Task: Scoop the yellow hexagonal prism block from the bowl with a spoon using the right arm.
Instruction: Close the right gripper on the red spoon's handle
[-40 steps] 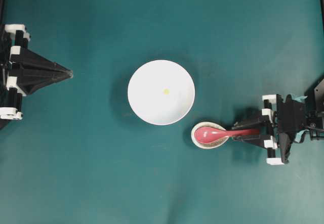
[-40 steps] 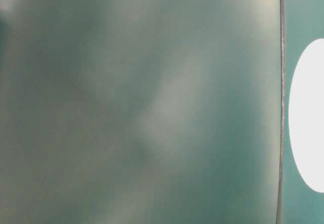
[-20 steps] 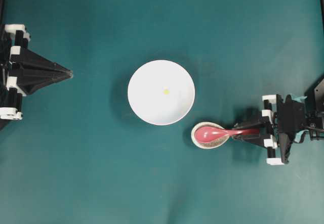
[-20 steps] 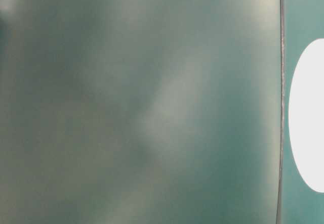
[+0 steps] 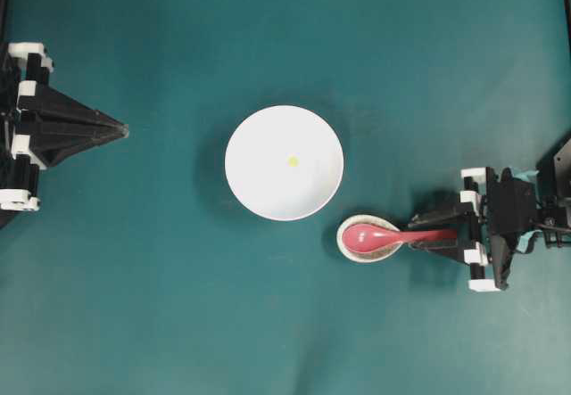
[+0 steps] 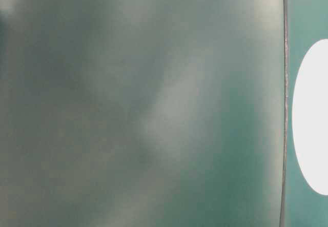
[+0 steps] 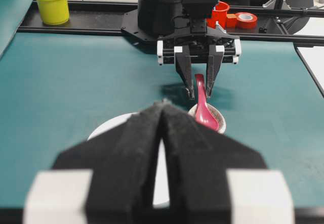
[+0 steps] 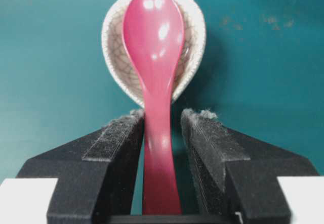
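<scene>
Compared with a second ago, the right pincer (image 8: 163, 125) is now standing wider around the spoon (image 8: 154, 57): its black pads (image 8: 115, 135) are sitting on either side of the handle, the left one touching or nearly touching it and the right one showing a thin gap, so the handle is lying between parted jaws rather than being pinched. Nothing else is shifting; the spoon's scoop is resting in the small speckled spoon rest (image 5: 344, 239) just ahead of that pincer. Beyond the rest, the white bowl (image 5: 259, 181) is sitting on the green counter (image 5: 178, 306) with the tiny yellow hexagonal prism block (image 5: 292, 160) lying near its middle, apart from the spoon. Far across the counter, the left pincer (image 5: 123, 130) is pointing toward the bowl with its jaws pressed together on nothing. Behind the right arm, stacked cups (image 7: 51, 1) and red items (image 7: 246, 19) are sitting off the counter. The table-level view is blurred
</scene>
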`<act>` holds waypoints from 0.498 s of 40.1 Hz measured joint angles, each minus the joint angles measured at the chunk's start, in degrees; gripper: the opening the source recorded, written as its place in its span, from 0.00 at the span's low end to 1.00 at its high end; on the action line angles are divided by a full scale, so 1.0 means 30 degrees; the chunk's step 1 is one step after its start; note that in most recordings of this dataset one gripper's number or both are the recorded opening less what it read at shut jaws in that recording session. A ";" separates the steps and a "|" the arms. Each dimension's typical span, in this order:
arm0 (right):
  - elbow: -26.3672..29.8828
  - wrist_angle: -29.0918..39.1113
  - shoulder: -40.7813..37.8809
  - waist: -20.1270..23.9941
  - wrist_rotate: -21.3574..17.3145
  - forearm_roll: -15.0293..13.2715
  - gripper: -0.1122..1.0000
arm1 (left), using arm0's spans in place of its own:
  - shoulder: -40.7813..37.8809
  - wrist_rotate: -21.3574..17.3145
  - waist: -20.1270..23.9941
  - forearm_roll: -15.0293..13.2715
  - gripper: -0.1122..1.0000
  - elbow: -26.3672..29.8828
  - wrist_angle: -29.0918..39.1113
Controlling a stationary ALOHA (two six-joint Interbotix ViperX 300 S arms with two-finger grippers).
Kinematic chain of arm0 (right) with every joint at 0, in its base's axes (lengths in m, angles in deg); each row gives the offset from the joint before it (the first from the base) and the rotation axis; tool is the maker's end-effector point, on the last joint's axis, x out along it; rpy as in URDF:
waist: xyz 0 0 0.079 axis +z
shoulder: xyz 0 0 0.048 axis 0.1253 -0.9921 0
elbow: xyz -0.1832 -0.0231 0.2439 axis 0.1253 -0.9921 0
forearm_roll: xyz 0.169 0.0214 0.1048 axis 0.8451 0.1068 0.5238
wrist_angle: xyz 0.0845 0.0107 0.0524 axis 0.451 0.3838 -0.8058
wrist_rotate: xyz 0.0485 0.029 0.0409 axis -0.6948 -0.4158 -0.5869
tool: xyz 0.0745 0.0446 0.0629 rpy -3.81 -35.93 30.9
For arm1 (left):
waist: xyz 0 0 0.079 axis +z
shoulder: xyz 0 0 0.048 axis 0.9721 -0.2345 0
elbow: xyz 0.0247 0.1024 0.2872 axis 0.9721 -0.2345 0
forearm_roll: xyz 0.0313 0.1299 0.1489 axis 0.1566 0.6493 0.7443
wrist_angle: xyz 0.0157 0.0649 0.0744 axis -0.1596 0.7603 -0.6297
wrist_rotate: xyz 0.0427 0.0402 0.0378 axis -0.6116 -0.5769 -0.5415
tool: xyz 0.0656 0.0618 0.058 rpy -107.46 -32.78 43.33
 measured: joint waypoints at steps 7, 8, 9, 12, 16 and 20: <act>0.0029 0.0000 0.0000 -0.0029 0.0645 0.0000 0.49 | 0.0000 0.0000 0.0029 0.0000 0.10 0.0000 0.0000; 0.0029 0.0000 0.0000 -0.0029 0.0762 0.0000 0.49 | 0.0000 0.0000 0.0029 0.0000 0.10 0.0000 0.0000; 0.0059 0.0029 0.0000 -0.0029 0.0850 0.0000 0.49 | 0.0000 0.0000 0.0029 0.0000 0.10 0.0000 -0.0029; 0.0146 0.0000 0.0000 -0.0029 0.1055 0.0000 0.49 | 0.0000 0.0000 0.0000 0.0000 0.10 0.0000 0.0000; 0.0176 0.0000 0.0000 -0.0029 0.1084 0.0000 0.49 | 0.0000 0.0000 0.0029 0.0000 0.10 0.0000 0.0059; 0.0146 0.0029 0.0000 -0.0029 0.1143 0.0000 0.49 | 0.0000 0.0000 0.0000 -0.0029 0.10 0.0000 0.0088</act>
